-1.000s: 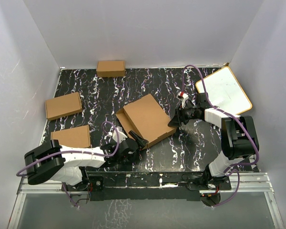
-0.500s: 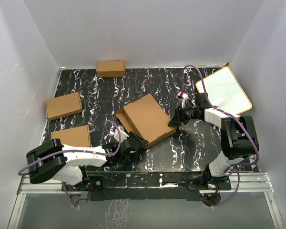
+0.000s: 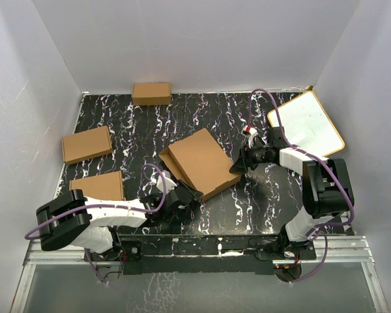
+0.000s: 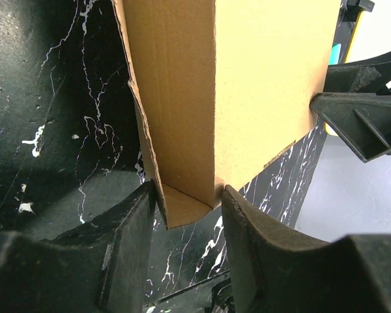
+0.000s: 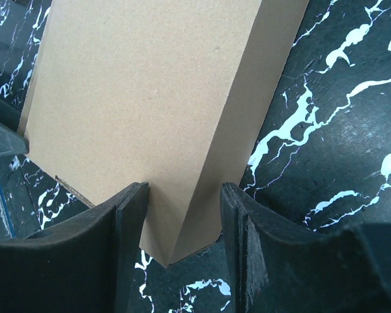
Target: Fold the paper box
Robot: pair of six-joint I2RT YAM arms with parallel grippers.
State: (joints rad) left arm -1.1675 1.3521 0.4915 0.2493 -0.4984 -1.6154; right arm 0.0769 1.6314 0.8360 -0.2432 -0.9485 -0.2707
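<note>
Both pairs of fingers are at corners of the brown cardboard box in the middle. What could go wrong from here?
1. The left gripper pinches only a corner tip of the partly folded brown corrugated cardboard box; it may slip out or let the box pivot.
2. The right gripper holds just the opposite corner; if the arms press together, the flat top could buckle.
3. The side flap by the left fingers looks untucked; it might crease or spring open.

Black marbled table (image 3: 221, 117), paper box (image 3: 205, 160) mid-table, three small cardboard boxes (image 3: 86, 144) (image 3: 151, 93) (image 3: 99, 186) leftward, white board (image 3: 306, 124) right
</note>
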